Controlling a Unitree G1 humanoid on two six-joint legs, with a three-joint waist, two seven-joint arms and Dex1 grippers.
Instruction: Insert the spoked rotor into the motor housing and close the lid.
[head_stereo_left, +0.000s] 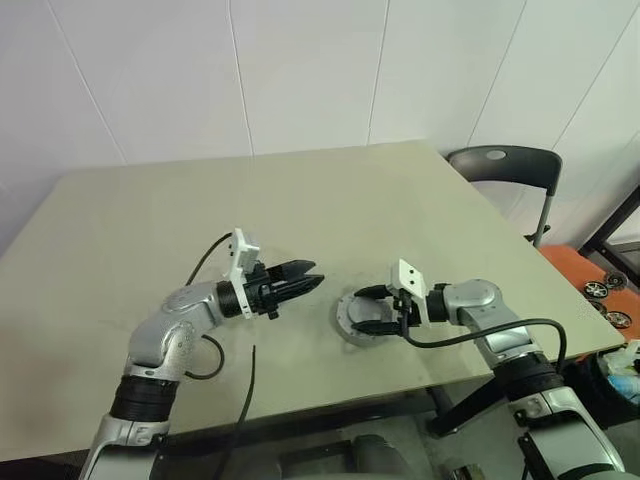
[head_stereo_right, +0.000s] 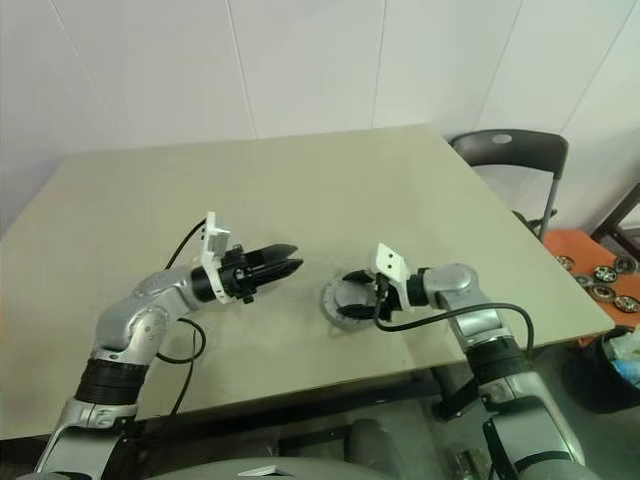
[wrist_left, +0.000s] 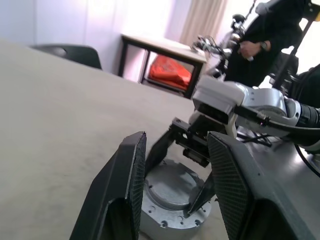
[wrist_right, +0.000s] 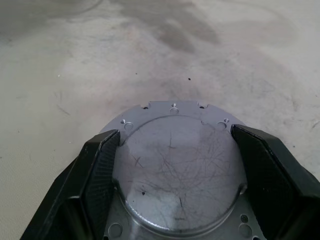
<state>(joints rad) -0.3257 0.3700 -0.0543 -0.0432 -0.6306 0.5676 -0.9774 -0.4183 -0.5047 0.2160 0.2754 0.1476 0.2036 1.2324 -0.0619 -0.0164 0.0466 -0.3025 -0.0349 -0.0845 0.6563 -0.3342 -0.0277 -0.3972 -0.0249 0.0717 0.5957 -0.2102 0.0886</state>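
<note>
Two grippers meet over a tan table (head_stereo_left: 150, 230): the right gripper (wrist_right: 172, 150) clasps the sides of the silver housing (wrist_right: 177, 175) near the front edge. The left gripper (head_stereo_left: 310, 284) hangs just beside it, fingers parted, holding nothing. No writing is legible.

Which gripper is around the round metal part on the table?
The right gripper: its two fingers straddle the silvery round housing on either side. The left gripper hangs beside it over bare table, fingers apart, holding nothing.
</note>
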